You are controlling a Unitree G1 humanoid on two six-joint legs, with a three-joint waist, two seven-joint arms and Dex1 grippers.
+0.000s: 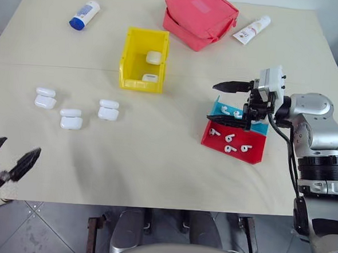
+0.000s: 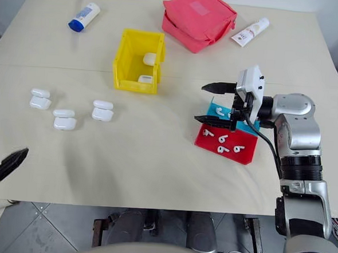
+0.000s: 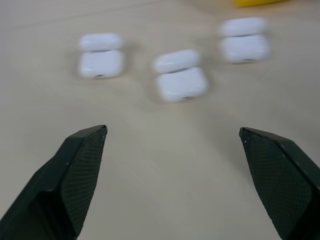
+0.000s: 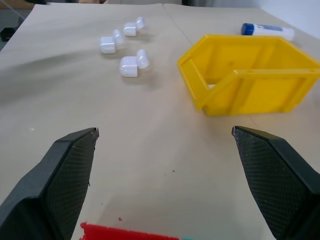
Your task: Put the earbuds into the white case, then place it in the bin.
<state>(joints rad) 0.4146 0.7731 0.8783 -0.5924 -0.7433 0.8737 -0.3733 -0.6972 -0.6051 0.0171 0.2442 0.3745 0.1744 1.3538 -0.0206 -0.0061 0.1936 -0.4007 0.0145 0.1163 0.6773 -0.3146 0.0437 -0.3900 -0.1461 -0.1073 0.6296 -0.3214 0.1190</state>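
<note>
Jaws spread on both: right gripper (image 1: 229,101) seen over earbuds (image 1: 230,143) tray, left gripper (image 1: 9,156) near counter (image 1: 155,160) edge, nothing held.

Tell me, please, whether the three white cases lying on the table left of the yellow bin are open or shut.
Open: each white case shows its hinged lid flipped back above the body, in the head views and the left wrist view.

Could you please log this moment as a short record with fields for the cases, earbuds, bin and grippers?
open cases on table: three white cases, lids up, left of the bin
bin: yellow bin, two white cases inside
earbuds: four in the red tray, at least three in the blue tray
left gripper: open, holding nothing, near the table's front left edge
right gripper: open, holding nothing, above the trays
background: red pouch, white-and-blue bottle, white tube
</note>
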